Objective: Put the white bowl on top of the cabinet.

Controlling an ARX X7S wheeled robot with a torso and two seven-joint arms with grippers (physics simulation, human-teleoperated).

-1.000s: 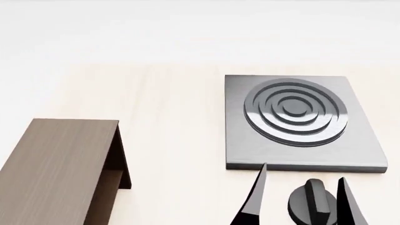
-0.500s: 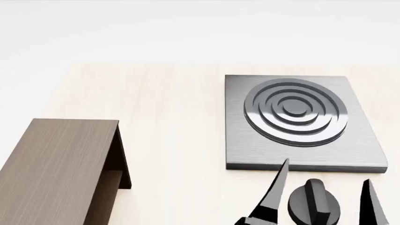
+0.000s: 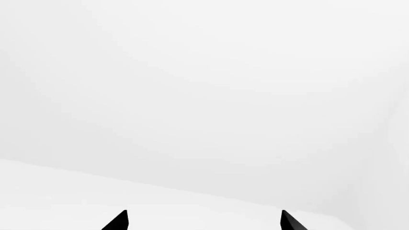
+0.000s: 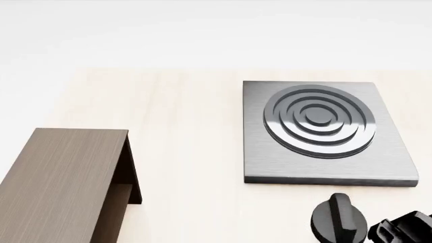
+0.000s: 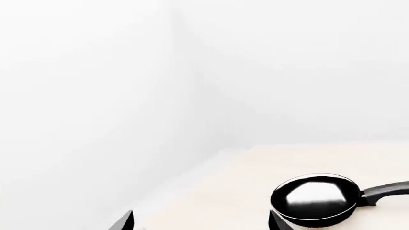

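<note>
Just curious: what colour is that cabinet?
Dark brown wood grain; the cabinet shows best in the head view.

The cabinet [image 4: 64, 185] and, apparently, the stove knob [image 4: 339, 223] are cropped.

Right gripper [image 5: 199, 223] fingertips gone from head view, jaws spread wider

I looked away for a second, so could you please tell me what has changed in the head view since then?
The right hand swung off toward the right edge of the head view; its two fingers, which stood either side of the stove knob, no longer show there. It took hold of nothing. The cabinet and stove plate stayed put.
</note>
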